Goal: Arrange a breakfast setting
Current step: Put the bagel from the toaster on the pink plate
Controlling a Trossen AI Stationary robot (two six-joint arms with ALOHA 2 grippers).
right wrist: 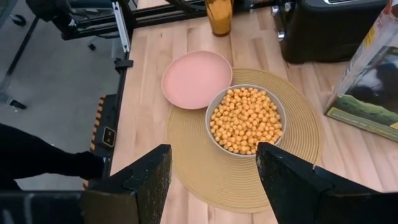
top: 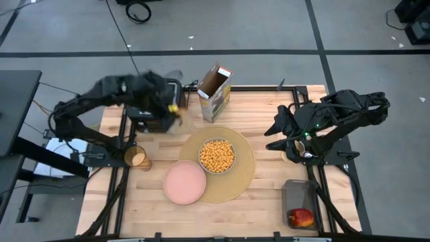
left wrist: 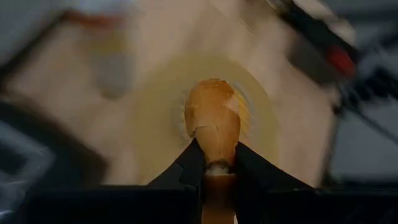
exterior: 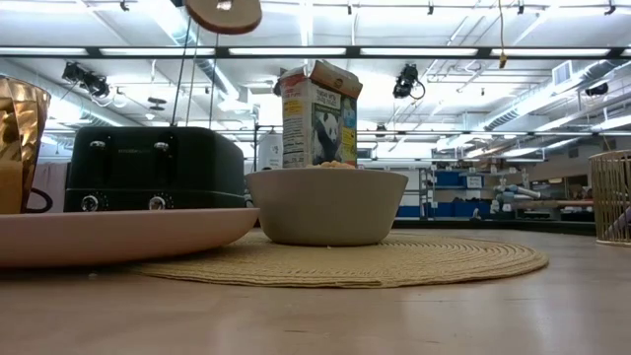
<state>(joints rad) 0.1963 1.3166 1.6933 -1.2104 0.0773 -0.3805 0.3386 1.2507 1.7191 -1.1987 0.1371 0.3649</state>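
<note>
My left gripper is over the black toaster at the far left, shut on a round bread piece. The bread also shows at the top of the low view. My right gripper hovers open and empty at the right of the tan placemat. A pale grey bowl full of cereal balls stands on the placemat. The pink plate rests partly on the mat's near left edge. The amber cup stands left of the plate. The red apple lies in a dark container. A spoon shows in the wire basket. My left gripper pinches the bread piece by its lower edge between the two fingers, one on each flat face. The bread stands out past the fingertips, edge-on in the wrist view. It is lifted clear, high above the toaster.
An open cereal box stands at the far edge behind the placemat. The dark container sits at the near right. A wire basket shows at the right in the low view. Bare wood lies along the near edge.
</note>
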